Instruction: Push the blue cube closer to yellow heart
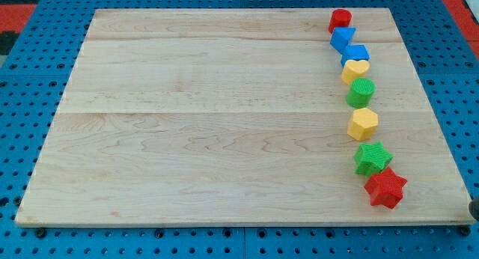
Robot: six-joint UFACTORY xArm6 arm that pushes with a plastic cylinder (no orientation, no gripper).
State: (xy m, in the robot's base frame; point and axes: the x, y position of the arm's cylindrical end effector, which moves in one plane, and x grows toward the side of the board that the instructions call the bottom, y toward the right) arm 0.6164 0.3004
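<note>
Nowhere over the wooden board [224, 124] can I see the arm or my tip, so its pose and its position relative to the blocks cannot be told; a small dark shape shows at the view's right edge near the bottom, too little of it to identify. Along the board's right side eight blocks run in a loose column from the view's top to its bottom. At the top sits a red block [340, 20], shape unclear, touching a blue block [343, 39] just below it. Next comes the blue cube [356, 54], which touches the yellow heart [355, 70] just beneath it. Below the heart is a green block [361, 91], rounded in outline, then a yellow hexagon-like block [363, 123] slightly apart from it. Further down lies a green star [372, 157], and touching its lower right is a red star [385, 188], nearest the board's bottom edge. By count: two red, two blue, two yellow, two green. Around the board lies a blue perforated surface [22, 102].
</note>
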